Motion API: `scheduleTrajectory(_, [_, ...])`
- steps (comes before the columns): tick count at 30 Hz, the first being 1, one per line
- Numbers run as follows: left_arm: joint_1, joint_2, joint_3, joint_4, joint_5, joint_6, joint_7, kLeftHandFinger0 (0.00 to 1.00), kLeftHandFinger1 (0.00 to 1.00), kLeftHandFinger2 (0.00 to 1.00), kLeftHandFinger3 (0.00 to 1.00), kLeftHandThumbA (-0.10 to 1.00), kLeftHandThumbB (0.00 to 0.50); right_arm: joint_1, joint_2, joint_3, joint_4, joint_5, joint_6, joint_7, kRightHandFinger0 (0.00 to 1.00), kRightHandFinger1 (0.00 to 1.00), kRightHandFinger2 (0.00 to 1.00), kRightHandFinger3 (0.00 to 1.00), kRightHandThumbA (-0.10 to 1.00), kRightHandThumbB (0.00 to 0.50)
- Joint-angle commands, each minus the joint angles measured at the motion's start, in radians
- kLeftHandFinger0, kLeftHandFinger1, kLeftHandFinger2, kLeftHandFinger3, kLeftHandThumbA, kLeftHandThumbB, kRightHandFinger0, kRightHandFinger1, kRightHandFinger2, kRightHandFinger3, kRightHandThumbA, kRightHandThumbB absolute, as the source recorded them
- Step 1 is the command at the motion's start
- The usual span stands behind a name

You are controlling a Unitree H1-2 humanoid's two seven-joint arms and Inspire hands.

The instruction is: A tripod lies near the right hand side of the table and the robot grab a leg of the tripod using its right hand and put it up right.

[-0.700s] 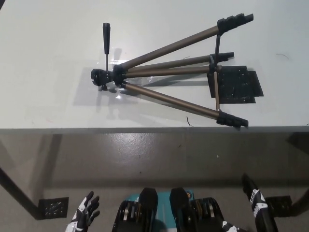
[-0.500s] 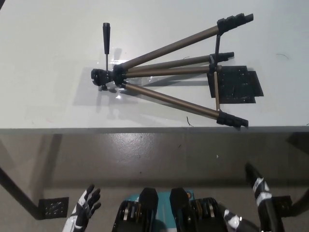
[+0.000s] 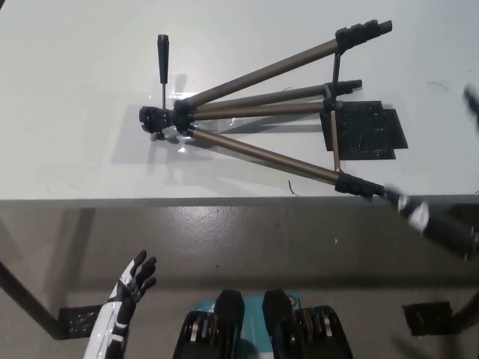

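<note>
The tripod (image 3: 254, 112) lies flat on the pale table (image 3: 75, 149) with its legs folded out towards the right. Its black head (image 3: 153, 120) points left and its pan handle (image 3: 162, 56) sticks up-picture. The near leg (image 3: 262, 153) ends in a black foot (image 3: 359, 185) close to the table's front edge. My black right hand (image 3: 408, 208) is a motion-blurred streak just right of that foot, at the table edge, apart from the leg as far as I can see. My white left hand (image 3: 135, 280) rests open at the lower left, below the table.
A black mat (image 3: 370, 131) lies under the tripod's feet end on the right. The table's front edge (image 3: 187, 200) runs across the middle, with grey floor below it. A dark blur (image 3: 470, 101) shows at the right edge.
My right arm has swung up fast from the bottom right to the table edge beside the near leg's foot. The left hand has lifted slightly. The tripod has not moved.
</note>
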Motion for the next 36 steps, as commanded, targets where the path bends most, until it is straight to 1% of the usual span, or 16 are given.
scheduleTrajectory(1, [0.007, 0.008, -0.005, 0.01, 0.011, -0.011, -0.011, 1.0, 1.0, 1.0, 1.0, 1.0, 0.5, -0.196, -0.1, 0.003, -0.061, -0.21, 0.245, 0.151, 1.0, 1.0, 1.0, 1.0, 1.0, 0.457])
scheduleTrajectory(3, [0.009, 0.008, -0.006, 0.017, 0.014, -0.013, -0.011, 1.0, 1.0, 1.0, 1.0, 1.0, 0.5, -0.279, -0.139, 0.028, -0.044, -0.274, 0.298, 0.208, 1.0, 1.0, 1.0, 1.0, 1.0, 0.474])
scheduleTrajectory(4, [0.01, 0.006, -0.006, 0.02, 0.013, -0.011, -0.01, 1.0, 1.0, 1.0, 1.0, 1.0, 0.5, -0.328, -0.156, 0.043, -0.022, -0.297, 0.306, 0.227, 1.0, 1.0, 1.0, 1.0, 1.0, 0.474])
scheduleTrajectory(5, [0.01, 0.007, -0.006, 0.028, 0.015, -0.014, -0.011, 1.0, 1.0, 1.0, 1.0, 1.0, 0.5, -0.407, -0.176, 0.071, 0.002, -0.353, 0.351, 0.281, 1.0, 1.0, 1.0, 1.0, 1.0, 0.487])
scheduleTrajectory(6, [0.009, 0.008, -0.006, 0.031, 0.017, -0.018, -0.01, 1.0, 1.0, 1.0, 1.0, 1.0, 0.5, -0.428, -0.183, 0.082, 0.009, -0.369, 0.364, 0.297, 1.0, 1.0, 1.0, 1.0, 1.0, 0.489])
scheduleTrajectory(7, [0.007, 0.009, -0.007, 0.038, 0.025, -0.024, -0.008, 1.0, 1.0, 1.0, 1.0, 1.0, 0.5, -0.504, -0.196, 0.117, 0.047, -0.415, 0.399, 0.348, 1.0, 1.0, 1.0, 1.0, 1.0, 0.5])
scheduleTrajectory(10, [0.011, 0.012, -0.007, 0.045, 0.034, -0.026, -0.008, 1.0, 1.0, 1.0, 1.0, 1.0, 0.5, -0.624, -0.198, 0.185, 0.139, -0.484, 0.448, 0.402, 1.0, 1.0, 1.0, 1.0, 1.0, 0.5])
scheduleTrajectory(13, [0.009, 0.015, -0.009, 0.057, 0.039, -0.032, -0.01, 1.0, 1.0, 1.0, 1.0, 1.0, 0.5, -0.722, -0.195, 0.245, 0.231, -0.51, 0.489, 0.451, 1.0, 1.0, 1.0, 1.0, 1.0, 0.5])
scheduleTrajectory(16, [0.009, 0.016, -0.012, 0.067, 0.063, -0.035, -0.004, 1.0, 1.0, 1.0, 1.0, 1.0, 0.5, -0.808, -0.179, 0.295, 0.353, -0.507, 0.485, 0.438, 1.0, 1.0, 1.0, 1.0, 1.0, 0.5])
scheduleTrajectory(19, [0.012, 0.013, -0.014, 0.065, 0.068, -0.03, -0.003, 1.0, 1.0, 1.0, 1.0, 1.0, 0.5, -0.887, -0.158, 0.349, 0.481, -0.509, 0.505, 0.451, 1.0, 1.0, 1.0, 1.0, 1.0, 0.5])
scheduleTrajectory(22, [0.016, 0.014, -0.014, 0.068, 0.075, -0.035, -0.002, 1.0, 1.0, 1.0, 1.0, 1.0, 0.5, -0.928, -0.14, 0.39, 0.565, -0.515, 0.518, 0.44, 1.0, 1.0, 1.0, 1.0, 1.0, 0.5])
scheduleTrajectory(24, [0.016, 0.015, -0.013, 0.077, 0.073, -0.043, -0.003, 1.0, 1.0, 1.0, 1.0, 1.0, 0.5, -0.965, -0.116, 0.417, 0.658, -0.508, 0.523, 0.424, 1.0, 1.0, 1.0, 1.0, 0.96, 0.5])
scheduleTrajectory(26, [0.016, 0.015, -0.013, 0.079, 0.077, -0.044, -0.001, 1.0, 1.0, 1.0, 1.0, 1.0, 0.5, -0.994, -0.106, 0.442, 0.716, -0.508, 0.53, 0.424, 1.0, 1.0, 1.0, 1.0, 0.97, 0.5])
scheduleTrajectory(28, [0.018, 0.017, -0.014, 0.078, 0.074, -0.039, -0.005, 1.0, 1.0, 1.0, 1.0, 1.0, 0.5, -1.044, -0.079, 0.486, 0.824, -0.519, 0.542, 0.436, 1.0, 1.0, 1.0, 1.0, 0.97, 0.5])
scheduleTrajectory(33, [0.026, 0.02, -0.016, 0.08, 0.075, -0.048, -0.005, 1.0, 1.0, 1.0, 1.0, 1.0, 0.5, -1.101, -0.053, 0.555, 0.977, -0.52, 0.542, 0.464, 1.0, 1.0, 1.0, 1.0, 0.98, 0.5])
scheduleTrajectory(36, [0.032, 0.022, -0.015, 0.074, 0.076, -0.038, -0.006, 1.0, 1.0, 1.0, 1.0, 1.0, 0.5, -1.112, -0.031, 0.564, 1.043, -0.49, 0.573, 0.504, 1.0, 1.0, 1.0, 1.0, 0.93, 0.5])
